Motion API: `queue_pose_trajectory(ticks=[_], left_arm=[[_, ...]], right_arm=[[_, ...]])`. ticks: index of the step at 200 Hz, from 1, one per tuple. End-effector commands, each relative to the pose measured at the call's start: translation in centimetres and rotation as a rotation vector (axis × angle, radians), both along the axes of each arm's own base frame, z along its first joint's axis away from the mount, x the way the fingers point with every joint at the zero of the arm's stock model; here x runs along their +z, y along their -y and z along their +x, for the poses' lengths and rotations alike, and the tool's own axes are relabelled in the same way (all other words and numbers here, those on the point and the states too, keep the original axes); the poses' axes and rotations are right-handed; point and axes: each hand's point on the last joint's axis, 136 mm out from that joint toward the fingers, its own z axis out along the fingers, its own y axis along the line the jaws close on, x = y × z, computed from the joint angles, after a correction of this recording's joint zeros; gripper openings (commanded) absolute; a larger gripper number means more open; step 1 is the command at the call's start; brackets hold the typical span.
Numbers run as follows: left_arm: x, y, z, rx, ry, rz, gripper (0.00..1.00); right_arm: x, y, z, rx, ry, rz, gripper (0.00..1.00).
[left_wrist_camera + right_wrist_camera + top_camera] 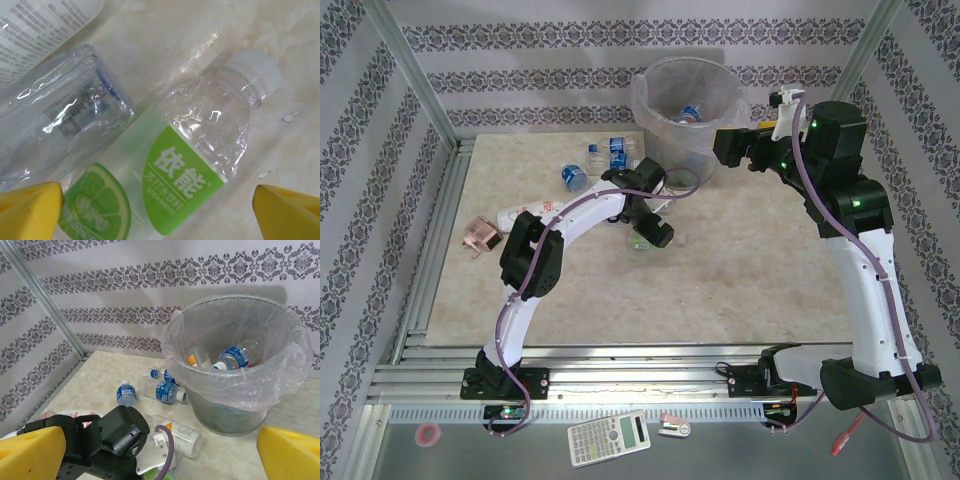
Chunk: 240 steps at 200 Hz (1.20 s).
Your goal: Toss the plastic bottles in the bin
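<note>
Spread wide, the left end effector (159,210) is hovering over the green-labelled bottle (190,170); centring on its label looks wisest.

One bin (235,417), about nine bottles (190,165)

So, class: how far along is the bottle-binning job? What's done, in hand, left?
Done: the bin holds a few, among them a bottle with a blue label. In hand: nothing gripped; the left gripper hangs open astride a green-labelled bottle, and the right gripper is open and empty. Left: that bottle, the clear bottle beside it and several blue-labelled bottles on the table.
</note>
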Motion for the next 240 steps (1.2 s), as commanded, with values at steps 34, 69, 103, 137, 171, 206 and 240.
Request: queue_pose_trajectory(ticks=[34,69,103,137,171,206,240], left_arm=[[-2.5,-0.4,-0.8,-0.002,-0.036,0.057,0.97],[-3.0,-1.0,-1.7,0.005,-0.049,0.065,0.97],[-3.1,-1.3,-2.6,0.017,-0.062,0.055,0.97],[-3.0,-1.5,-3.5,0.027,-0.061,0.047,0.96],[-3.2,-1.6,-4.2,0.03,-0.064,0.031,0.93],[-3.6,-1.8,-4.7,0.027,-0.07,0.027,0.85],[-3.5,-1.8,-4.8,0.03,-0.058,0.02,0.75]], right_arm=[[0.0,0.4,-0.3,-0.004,0.023,-0.013,0.98],[-0.2,0.4,-0.1,-0.005,0.018,-0.015,0.98],[-0.5,0.3,0.1,-0.003,0.011,-0.015,0.98],[-0.7,0.4,0.1,-0.006,0.006,-0.017,0.98],[-1.0,0.4,0.1,-0.01,0.0,-0.017,0.98],[-1.1,0.4,0.1,-0.011,-0.002,-0.016,0.98],[-1.3,0.5,0.2,-0.018,-0.007,-0.011,0.98]])
